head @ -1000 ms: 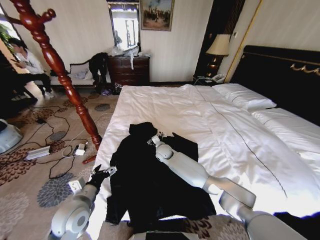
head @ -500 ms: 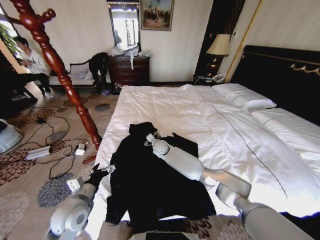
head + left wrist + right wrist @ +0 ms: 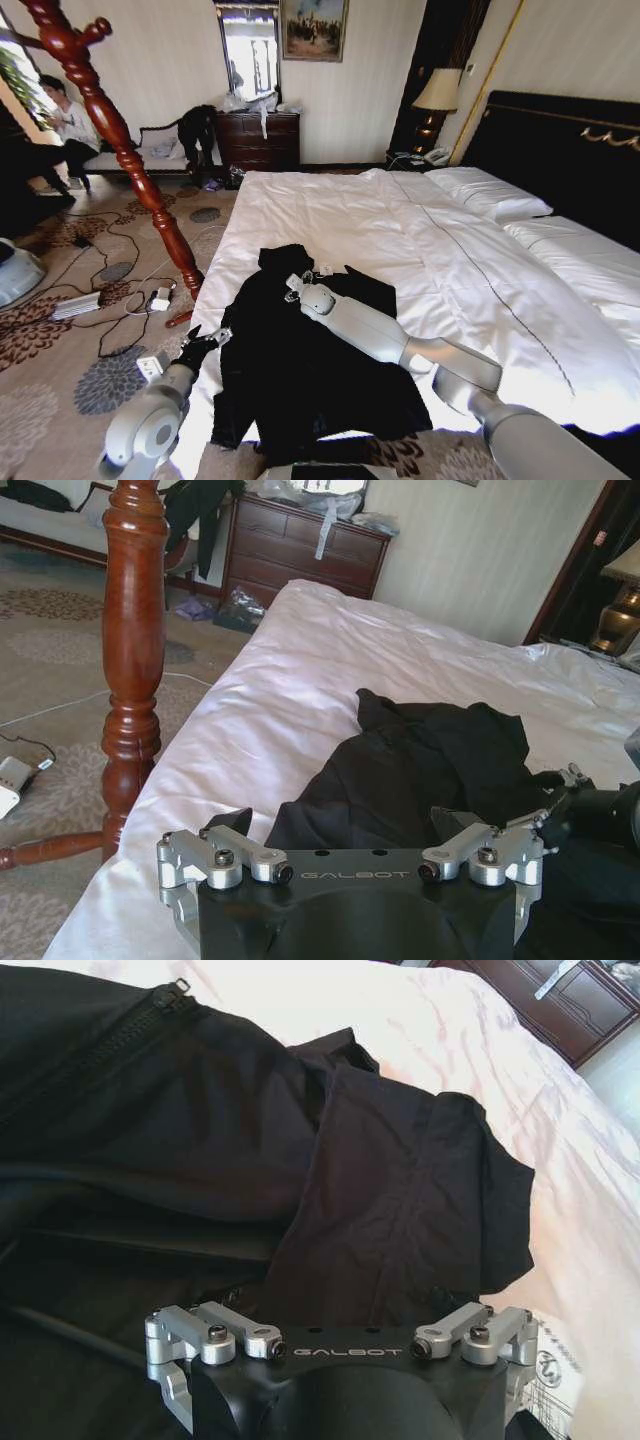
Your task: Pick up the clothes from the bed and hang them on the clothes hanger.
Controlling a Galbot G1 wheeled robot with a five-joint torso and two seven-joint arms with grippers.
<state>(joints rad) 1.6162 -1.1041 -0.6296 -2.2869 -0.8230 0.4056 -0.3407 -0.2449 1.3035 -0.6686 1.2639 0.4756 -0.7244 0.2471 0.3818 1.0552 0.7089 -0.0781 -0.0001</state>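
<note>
The black clothes (image 3: 300, 365) lie spread flat on the near left part of the bed (image 3: 420, 240), collar end pointing up the bed. My right gripper (image 3: 292, 286) hovers low over the collar area, jaws spread, holding nothing; its wrist view has the black fabric with a zipper (image 3: 170, 1010) just below. At the bed's left edge, beside the garment's sleeve, my left gripper (image 3: 202, 343) is open and looks across the clothes (image 3: 420, 770). The red-brown clothes hanger (image 3: 120, 140) stands on the carpet left of the bed, close to the left arm (image 3: 135, 640).
Cables and power strips (image 3: 78, 305) lie on the patterned carpet around the stand's feet. White pillows (image 3: 490, 195) and a black headboard (image 3: 560, 140) are at the far right. A dark dresser (image 3: 258, 140) stands against the back wall, a lamp (image 3: 436, 92) beside the bed.
My right gripper has slid a little to the left over the clothes, toward the collar. The left arm has barely shifted. The clothes lie as before.
</note>
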